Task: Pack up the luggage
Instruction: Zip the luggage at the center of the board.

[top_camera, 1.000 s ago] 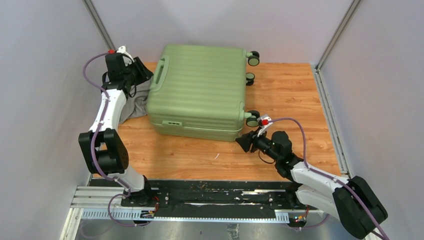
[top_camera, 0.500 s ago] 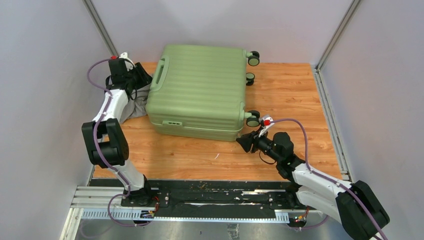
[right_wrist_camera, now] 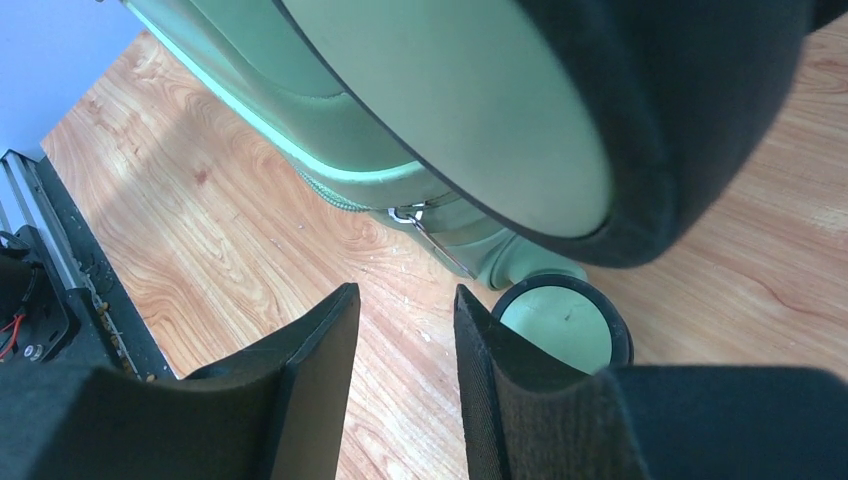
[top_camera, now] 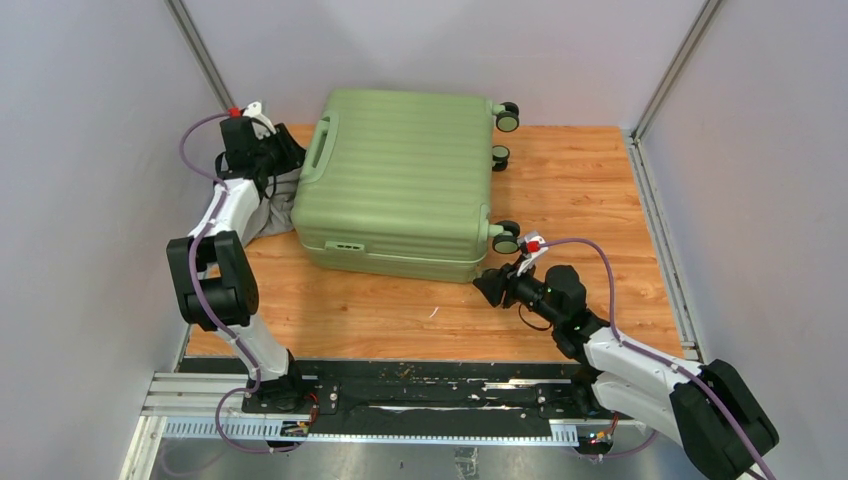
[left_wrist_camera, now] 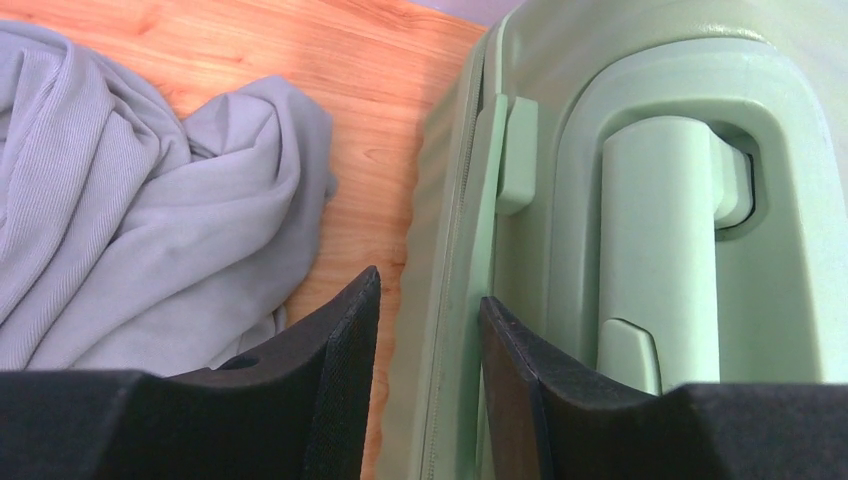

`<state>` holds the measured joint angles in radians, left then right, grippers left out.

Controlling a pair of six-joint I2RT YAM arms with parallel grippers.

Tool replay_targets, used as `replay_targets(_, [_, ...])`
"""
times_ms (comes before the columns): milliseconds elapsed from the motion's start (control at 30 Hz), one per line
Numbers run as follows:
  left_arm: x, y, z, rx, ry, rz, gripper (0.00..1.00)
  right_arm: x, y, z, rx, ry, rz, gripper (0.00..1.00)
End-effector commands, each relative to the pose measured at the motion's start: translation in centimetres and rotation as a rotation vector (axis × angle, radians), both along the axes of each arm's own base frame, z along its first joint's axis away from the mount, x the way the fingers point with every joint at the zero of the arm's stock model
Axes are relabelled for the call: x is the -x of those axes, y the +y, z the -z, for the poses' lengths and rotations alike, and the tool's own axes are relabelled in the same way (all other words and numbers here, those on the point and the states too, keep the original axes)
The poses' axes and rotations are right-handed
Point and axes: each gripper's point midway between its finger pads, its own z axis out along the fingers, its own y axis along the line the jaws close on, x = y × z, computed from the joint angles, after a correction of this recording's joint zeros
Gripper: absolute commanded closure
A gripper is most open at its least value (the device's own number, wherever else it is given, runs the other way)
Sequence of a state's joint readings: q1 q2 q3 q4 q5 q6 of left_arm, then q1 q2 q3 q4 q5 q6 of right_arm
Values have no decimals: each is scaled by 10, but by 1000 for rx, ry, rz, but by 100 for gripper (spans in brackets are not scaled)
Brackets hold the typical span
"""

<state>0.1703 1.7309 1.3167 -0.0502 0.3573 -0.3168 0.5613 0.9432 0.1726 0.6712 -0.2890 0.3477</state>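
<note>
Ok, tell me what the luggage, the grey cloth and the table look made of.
Luggage: likely hard moulded plastic, matte green, ribbed. Grey cloth: soft fine-ribbed knit, folds loosely. Table: wood-grain surface, perhaps laminate, slight sheen.

Grey ribbed cloth [left_wrist_camera: 130, 210], crumpled, bunched at far-left of wood-grain surface [top_camera: 400, 310]. Black plate [top_camera: 430, 385] runs along the near edge, speckled with crumbs. Silver rail [top_camera: 400, 428] lies just in front. Pale walls [top_camera: 420, 45] close three sides.

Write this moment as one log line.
suitcase closed | grey cloth outside | left tool at suitcase edge | right tool near wheel
</note>
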Motion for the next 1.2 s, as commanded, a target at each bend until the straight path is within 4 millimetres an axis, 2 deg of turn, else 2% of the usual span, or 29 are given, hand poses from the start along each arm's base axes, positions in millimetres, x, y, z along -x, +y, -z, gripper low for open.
replay_targets(0, [53, -70, 44, 93, 242, 237, 53, 4, 0, 2, 6, 21, -15, 57])
replay_targets(133, [68, -66, 0, 161, 183, 256, 48, 4, 1, -4, 2, 26, -14, 56])
replay_targets(233, [81, -66, -14, 188, 165, 272, 46, 4, 1, -7, -11, 36, -8, 56])
replay_targets(333, [93, -69, -13, 198, 176, 296, 43, 3, 3, -8, -36, 61, -3, 55])
replay_targets(467, [99, -68, -1, 198, 184, 298, 40, 1, 3, -11, -47, 74, -3, 56])
replay_targets(767, [98, -62, 34, 178, 233, 286, 42, 1, -8, -20, -28, 70, 10, 56])
replay_targets(900, [88, -59, 54, 136, 270, 260, 51, 4, -13, -25, -19, 60, 16, 56])
replay_targets(1000, [80, -64, 59, 92, 273, 256, 67, 5, -20, -26, -23, 71, 40, 56])
replay_targets(1067, [76, -71, 56, 61, 266, 259, 81, 6, -26, -24, -49, 90, 56, 53])
replay_targets(1167, [71, -81, 39, 33, 230, 270, 88, 8, -30, -21, -50, 88, 51, 53])
